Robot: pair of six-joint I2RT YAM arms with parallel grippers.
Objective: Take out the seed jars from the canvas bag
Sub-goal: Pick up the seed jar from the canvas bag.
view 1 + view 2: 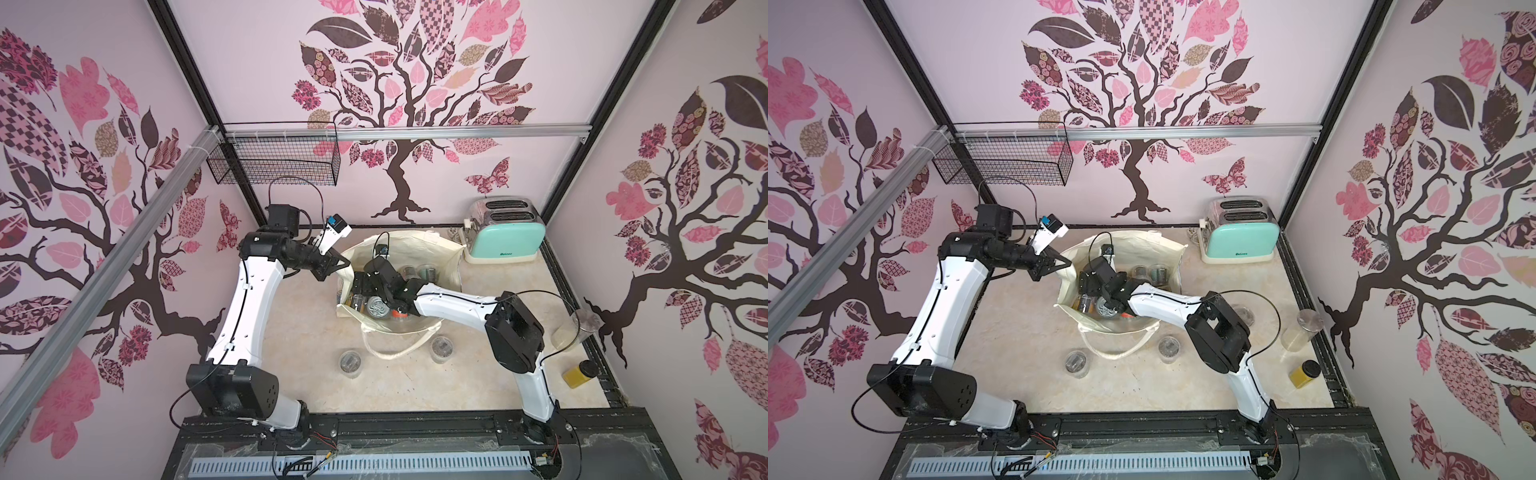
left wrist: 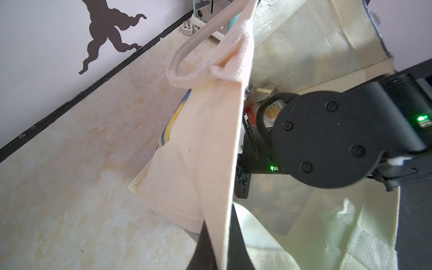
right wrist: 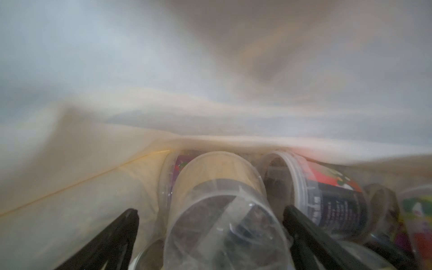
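Two grippers are working at the canvas bag (image 1: 442, 254).
The left gripper (image 1: 344, 263) is clamping its rim; the right gripper (image 3: 210, 209), jaws spread wide inside, is straddling one seed jar (image 3: 223, 217) lying on its side.

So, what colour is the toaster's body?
The toaster is mint green with a silver top, clearest in a top view.

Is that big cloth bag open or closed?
Open: the left gripper pinches the canvas bag's rim, its mouth gapes, and seed jars show inside.
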